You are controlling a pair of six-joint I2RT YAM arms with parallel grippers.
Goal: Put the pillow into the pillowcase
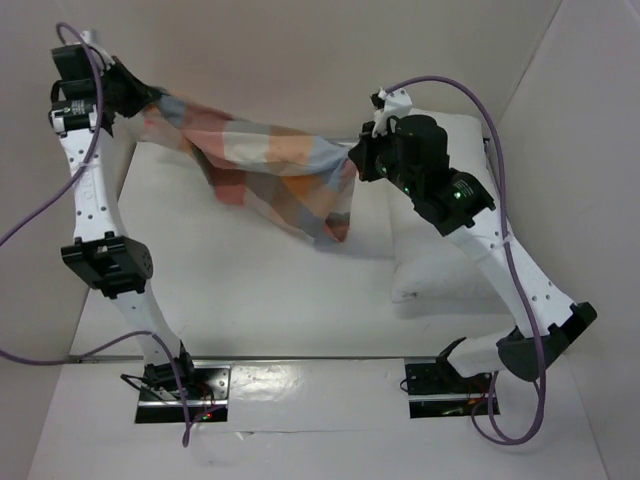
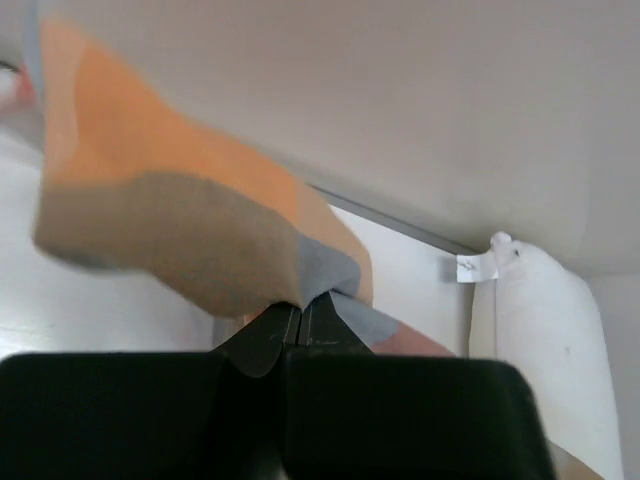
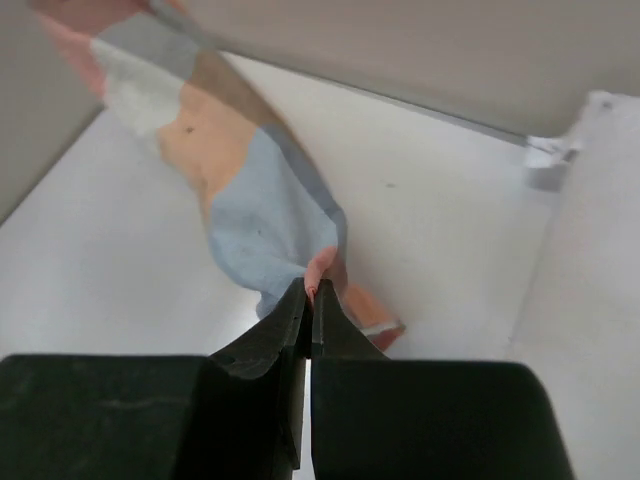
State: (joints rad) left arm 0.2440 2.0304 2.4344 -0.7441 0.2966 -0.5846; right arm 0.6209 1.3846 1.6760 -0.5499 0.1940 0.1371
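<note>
The checked pillowcase [image 1: 270, 170] of orange, blue-grey and tan squares hangs above the table, stretched between both arms and sagging in the middle. My left gripper [image 1: 148, 105] is shut on its far-left end [image 2: 210, 240], the cloth pinched at the fingertips. My right gripper [image 1: 358, 158] is shut on the pillowcase's right edge [image 3: 250, 200], with the fabric draped away to the left. The plump white pillow [image 1: 450, 260] lies on the table at the right, partly under my right arm; its tag [image 2: 476, 266] shows in the left wrist view.
White walls enclose the table on the left, back and right. Purple cables [image 1: 30, 230] loop off both arms. The arm bases [image 1: 180, 385] sit at the near edge.
</note>
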